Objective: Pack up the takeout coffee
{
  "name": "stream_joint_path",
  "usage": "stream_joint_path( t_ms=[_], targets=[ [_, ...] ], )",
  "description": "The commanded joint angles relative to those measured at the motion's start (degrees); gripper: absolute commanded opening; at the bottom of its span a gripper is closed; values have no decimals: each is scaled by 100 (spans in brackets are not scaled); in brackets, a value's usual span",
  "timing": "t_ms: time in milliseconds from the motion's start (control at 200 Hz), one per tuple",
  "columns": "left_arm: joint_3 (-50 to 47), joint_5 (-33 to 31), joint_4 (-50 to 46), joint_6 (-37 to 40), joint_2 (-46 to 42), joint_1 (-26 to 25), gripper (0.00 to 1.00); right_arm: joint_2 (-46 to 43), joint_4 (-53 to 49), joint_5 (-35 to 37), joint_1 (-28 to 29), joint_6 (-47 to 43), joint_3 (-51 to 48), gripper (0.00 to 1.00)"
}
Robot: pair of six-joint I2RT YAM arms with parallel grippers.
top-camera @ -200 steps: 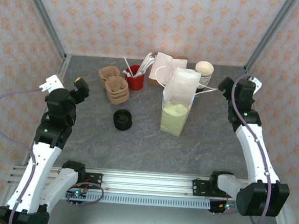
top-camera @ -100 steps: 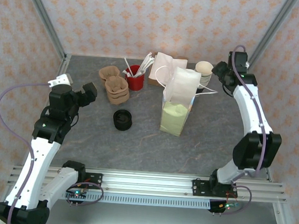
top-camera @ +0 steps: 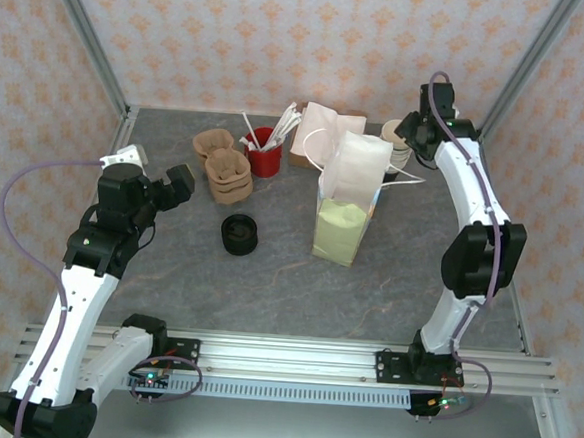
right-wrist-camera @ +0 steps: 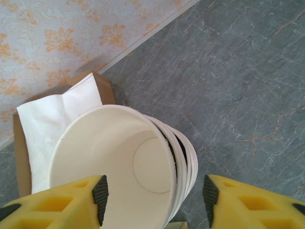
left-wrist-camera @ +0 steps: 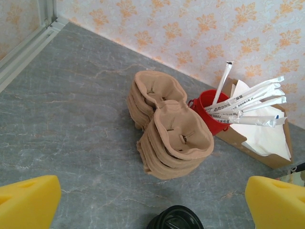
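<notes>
A: Where's the cup [right-wrist-camera: 114, 162]?
B: Topmost in the nested stack [right-wrist-camera: 189, 164], far right on the grey stone-look table [right-wrist-camera: 248, 71]. It stands upright, long axis vertical, cream mouth up. The right gripper [right-wrist-camera: 154, 193] straddles it, jaws apart; the left gripper [left-wrist-camera: 152, 200] gapes empty. Floral-papered walls [right-wrist-camera: 57, 38] surround.

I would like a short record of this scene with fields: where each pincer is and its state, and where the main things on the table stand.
left pincer: open, pointing at the cup carriers
right pincer: open, astride the stack of cups, not clamped
stack of cups: upright, beside the napkin box
cup carriers: stacked, beside the red cup of straws
black lids: pile, in front of the carriers
paper bag: standing, middle of the table
</notes>
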Motion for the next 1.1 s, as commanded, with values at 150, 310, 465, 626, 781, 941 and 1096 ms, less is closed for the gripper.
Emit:
stream_joint_path(
  t_ms=[150,310,465,626,781,941,1096],
  targets=[
    [203,48,-195,11,-64,14,100,272,-337,280,15,-153,423,46],
    [194,1,-215,5,-73,16,100,305,-329,293,15,-179,450,42],
    [168,-32,-188,-34,-157,14,100,328,-318,290,24,-146,485,37],
    [197,-98,-223,-8,-235,16,100,347,-324,287,24,-150,527,30],
    [225,-185,-276,9,-327,16,100,347,-301,272,24,-88,503,26],
    [246,-211,-275,22,-454,18,100,381,-299,271,24,-41,502,25],
    [273,-250,-311,45,-512,14,100,391,-299,271,24,-27,502,25]
  ],
)
